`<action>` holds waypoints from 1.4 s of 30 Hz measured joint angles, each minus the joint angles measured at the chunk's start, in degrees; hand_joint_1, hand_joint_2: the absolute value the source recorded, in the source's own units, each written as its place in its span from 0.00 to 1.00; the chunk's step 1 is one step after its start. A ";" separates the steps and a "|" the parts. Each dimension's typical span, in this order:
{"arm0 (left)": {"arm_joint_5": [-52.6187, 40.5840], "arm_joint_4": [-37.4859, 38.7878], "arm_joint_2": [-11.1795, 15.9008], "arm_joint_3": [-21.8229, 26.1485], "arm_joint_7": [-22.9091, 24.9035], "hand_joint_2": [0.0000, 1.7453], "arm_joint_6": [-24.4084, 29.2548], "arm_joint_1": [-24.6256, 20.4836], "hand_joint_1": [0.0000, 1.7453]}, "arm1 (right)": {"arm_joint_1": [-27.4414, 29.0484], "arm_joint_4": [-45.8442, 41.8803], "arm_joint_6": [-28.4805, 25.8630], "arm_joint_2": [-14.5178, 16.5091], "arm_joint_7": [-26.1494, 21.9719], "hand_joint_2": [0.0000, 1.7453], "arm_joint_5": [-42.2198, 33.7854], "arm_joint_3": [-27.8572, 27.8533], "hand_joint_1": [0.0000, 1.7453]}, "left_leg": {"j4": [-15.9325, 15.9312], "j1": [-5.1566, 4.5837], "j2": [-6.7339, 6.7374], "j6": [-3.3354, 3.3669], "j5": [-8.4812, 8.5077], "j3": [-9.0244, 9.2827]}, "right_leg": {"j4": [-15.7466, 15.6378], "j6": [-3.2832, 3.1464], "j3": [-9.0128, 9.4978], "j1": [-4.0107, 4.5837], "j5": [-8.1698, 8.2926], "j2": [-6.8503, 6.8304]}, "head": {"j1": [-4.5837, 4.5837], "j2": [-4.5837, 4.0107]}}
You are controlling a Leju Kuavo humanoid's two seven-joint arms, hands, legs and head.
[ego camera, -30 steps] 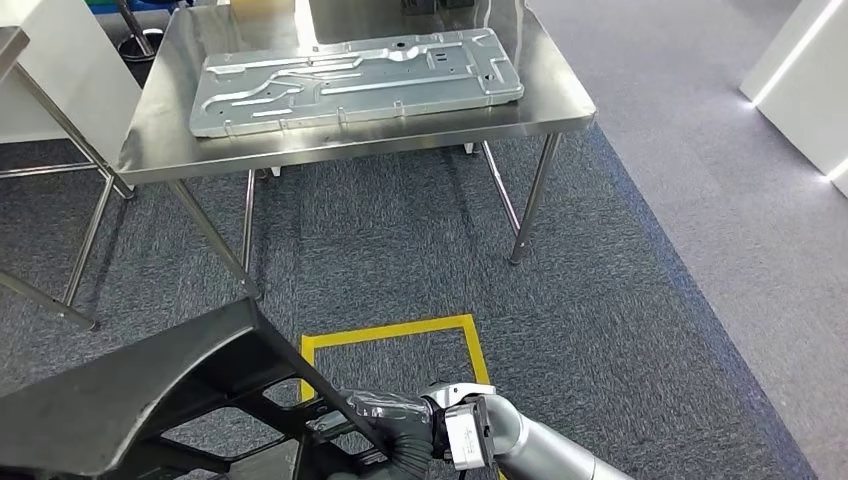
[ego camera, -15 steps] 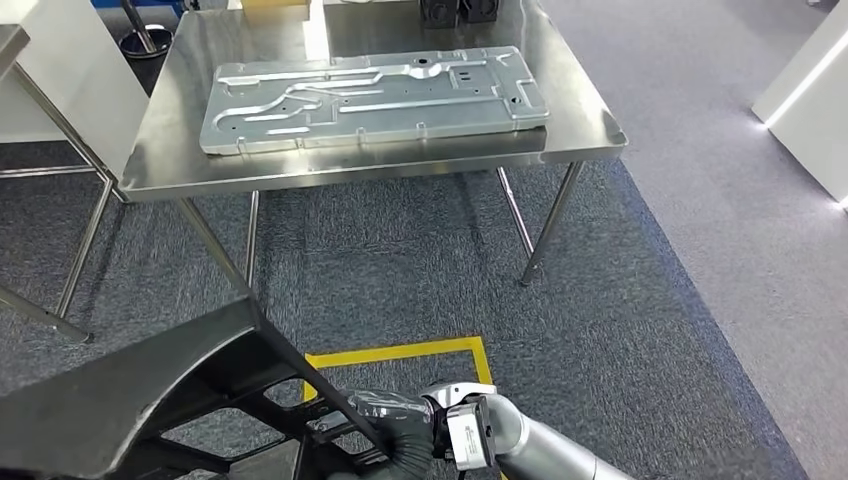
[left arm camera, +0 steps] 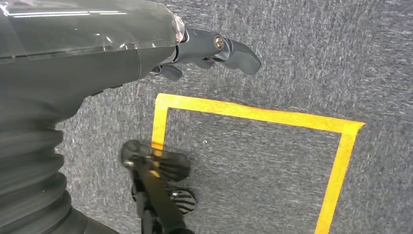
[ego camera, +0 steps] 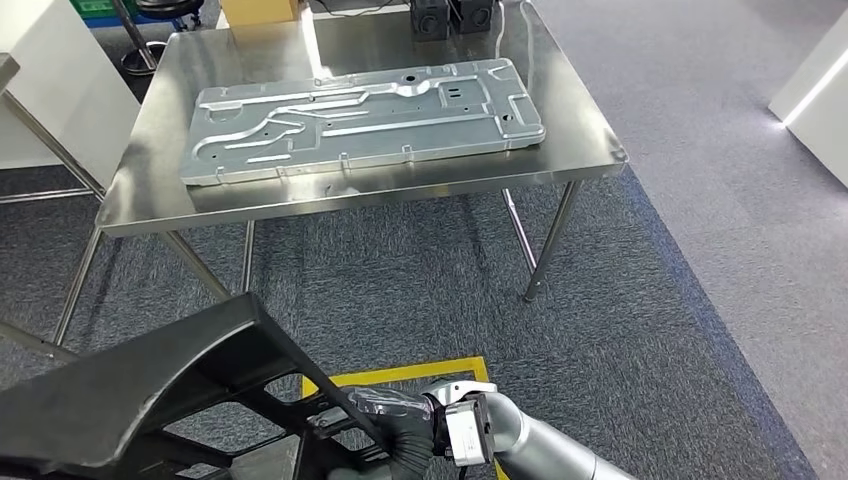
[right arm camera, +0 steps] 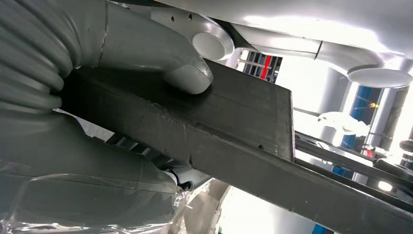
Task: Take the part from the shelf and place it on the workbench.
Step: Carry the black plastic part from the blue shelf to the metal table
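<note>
Fingers of the right hand are clamped on a bar of the black part: in the right wrist view the grey thumb presses one face of the bar and the rest of the hand wraps under it. In the head view this hand sits at approx. 6 o'clock, wrist running off toward 5 o'clock. The part, a dark frame w/ open cut-outs, spreads from the hand out to 8 o'clock, held above the carpet and well apart from the workbench.

Left hand, seen in the left wrist view, holds nothing; dark fingers extended and slightly apart, above grey carpet and a yellow tape square. In the head view one corner of the tape square shows at 6 o'clock, just beyond the right hand.

Workbench, a steel table on thin legs, occupies 11–1 o'clock in the head view. On it lies a large stamped silver metal panel, flat, long side across the view, covering most of the top. Behind the panel, at 12 o'clock: two small black boxes side by side, and a tan box toward 11 o'clock. A second steel table edge enters at 10 o'clock. White wall panel at 2 o'clock.
</note>
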 joint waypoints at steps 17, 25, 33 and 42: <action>-0.43 0.00 0.16 0.33 -0.17 1.00 0.05 0.04 0.00 | 0.74 0.20 0.34 0.00 0.00 1.00 0.23 -0.35 0.98 | -14.69 -0.11 -0.07 2.43 8.12 7.11 | 10.15 3.56 -5.22 -0.98 -2.78 -0.12 | 0.14 0.00; -0.96 0.00 0.13 0.42 -0.06 1.00 0.16 -0.36 0.00 | -1.06 0.08 1.18 1.04 1.29 1.00 -1.44 -1.71 0.98 | -11.44 0.06 0.13 -0.11 5.84 7.61 | 0.93 0.76 -1.09 -0.62 0.07 -0.19 | 0.35 0.00; -1.62 0.00 0.15 0.42 -0.05 1.00 0.16 -0.14 0.00 | -1.14 0.08 0.89 1.39 1.30 1.00 -1.52 -2.36 0.98 | -6.35 0.02 0.17 0.42 8.76 -0.25 | 0.85 0.09 2.77 0.21 -3.14 -0.13 | 0.32 0.00; -2.27 -0.02 0.59 0.37 -0.36 1.00 0.11 -0.28 0.00 | -0.79 -0.77 0.46 1.28 1.32 1.00 -1.44 -3.51 0.98 | -14.76 -0.52 0.20 2.81 9.81 5.05 | 8.97 2.71 0.27 -0.23 -6.31 -0.11 | 0.55 0.00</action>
